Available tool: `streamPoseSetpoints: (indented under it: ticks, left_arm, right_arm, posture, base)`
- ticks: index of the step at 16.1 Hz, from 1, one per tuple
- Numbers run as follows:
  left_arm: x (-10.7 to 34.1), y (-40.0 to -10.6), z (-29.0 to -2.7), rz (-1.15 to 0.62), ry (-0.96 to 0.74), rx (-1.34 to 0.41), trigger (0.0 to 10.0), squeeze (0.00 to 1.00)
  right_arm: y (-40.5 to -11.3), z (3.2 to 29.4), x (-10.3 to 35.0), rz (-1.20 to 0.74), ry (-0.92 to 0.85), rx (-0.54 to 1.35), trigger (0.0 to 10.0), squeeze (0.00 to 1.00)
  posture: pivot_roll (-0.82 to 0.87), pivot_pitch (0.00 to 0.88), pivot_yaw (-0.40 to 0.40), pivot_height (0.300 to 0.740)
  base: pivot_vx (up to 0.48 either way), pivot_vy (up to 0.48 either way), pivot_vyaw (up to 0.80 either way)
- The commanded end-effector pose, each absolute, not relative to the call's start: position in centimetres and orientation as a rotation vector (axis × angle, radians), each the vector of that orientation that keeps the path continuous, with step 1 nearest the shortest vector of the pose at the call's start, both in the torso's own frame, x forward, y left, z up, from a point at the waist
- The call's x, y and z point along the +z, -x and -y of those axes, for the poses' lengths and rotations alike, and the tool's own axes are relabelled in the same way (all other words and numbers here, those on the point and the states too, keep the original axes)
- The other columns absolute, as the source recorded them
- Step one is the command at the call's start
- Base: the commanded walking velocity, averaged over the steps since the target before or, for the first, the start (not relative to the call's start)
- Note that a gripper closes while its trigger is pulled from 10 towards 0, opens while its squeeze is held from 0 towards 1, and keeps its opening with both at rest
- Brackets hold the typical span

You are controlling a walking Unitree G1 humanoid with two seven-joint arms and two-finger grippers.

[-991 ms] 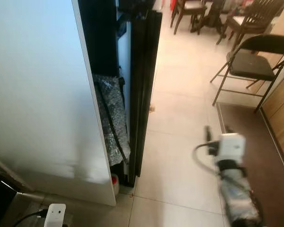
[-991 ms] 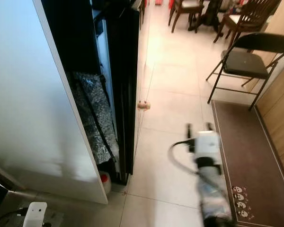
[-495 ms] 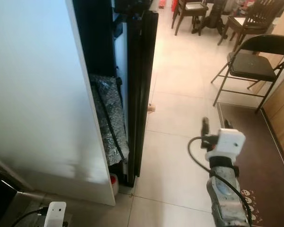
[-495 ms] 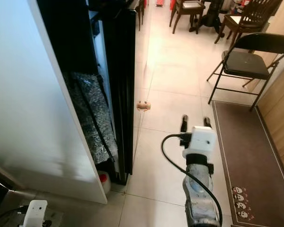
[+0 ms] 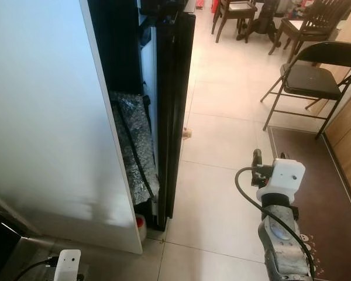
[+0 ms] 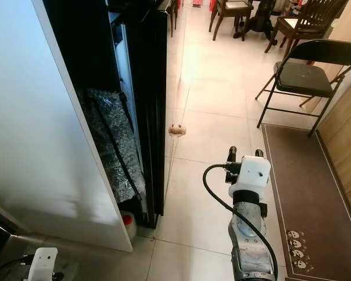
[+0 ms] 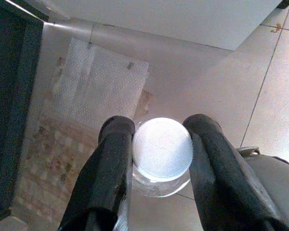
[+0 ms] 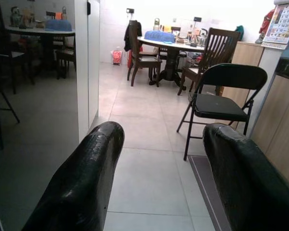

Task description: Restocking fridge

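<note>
The left claw (image 7: 161,159) pinched a clear bottle with a white ribbed cap (image 7: 162,147), one black finger (image 7: 111,168) pressed against each side of the neck, just under the cap. Below it lay pale floor tiles, a sheet of white bubble wrap (image 7: 94,86) over a patterned mat (image 7: 48,168), and the bottom edge of a white panel. In the head views, the white block of the left wrist (image 5: 68,263) sat low at the near edge, beside the foot of the white fridge side (image 5: 47,117).

The right claw (image 6: 242,153) was held out in front over the tiled floor (image 6: 207,111), its two black fingers (image 8: 86,183) spread apart with nothing between them. Behind them were the white wrist block and a looping black cable on the silver arm (image 6: 248,246). It pointed towards a black folding chair (image 6: 307,73) and, farther off, a dining table with wooden chairs (image 8: 171,50).

To the robot's left stood the fridge, seen from its side, with the black door (image 5: 178,105) edge-on and open a narrow gap. A crumpled silvery wrap (image 5: 134,146) hung in the gap, and a small red-and-white object (image 5: 141,223) sat at its base. A small brown item (image 6: 176,130) lay on the tiles beyond the door. A brown mat (image 6: 304,193) ran along the wooden cabinets at the right.
</note>
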State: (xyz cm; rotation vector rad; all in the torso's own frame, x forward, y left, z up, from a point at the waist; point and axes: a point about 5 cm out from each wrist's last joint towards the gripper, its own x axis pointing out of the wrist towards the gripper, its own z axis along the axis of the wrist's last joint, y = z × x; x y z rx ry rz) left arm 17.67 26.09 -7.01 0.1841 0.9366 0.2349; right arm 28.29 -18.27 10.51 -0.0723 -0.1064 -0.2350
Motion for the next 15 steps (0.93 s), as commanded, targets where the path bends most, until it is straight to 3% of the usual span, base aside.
streamPoseSetpoints:
  ticks: [1,3,15]
  left_arm:
    - [-7.3,-17.1,-26.2,-0.961,-0.178,0.245,10.0,0.00]
    - [-7.3,-17.1,-26.2,-0.961,-0.176,0.247,10.0,0.00]
    - [-7.3,-17.0,-26.3,-0.968,-0.177,0.247,10.0,0.00]
  right_arm:
    - [-28.4,18.5,11.3,0.130,0.069,-0.242,10.0,0.00]
    - [-28.6,19.3,11.2,0.107,-0.067,-0.313,10.0,0.00]
    - [-29.0,19.6,11.5,0.097,-0.031,-0.285,10.0,0.00]
  posture:
    - [-0.13,0.055,-0.040,0.740]
    - [-0.13,0.055,-0.039,0.740]
    - [-0.13,0.051,-0.032,0.740]
  base:
    - [0.000,0.304,0.00]
    - [0.000,0.304,0.00]
    - [0.000,0.290,0.00]
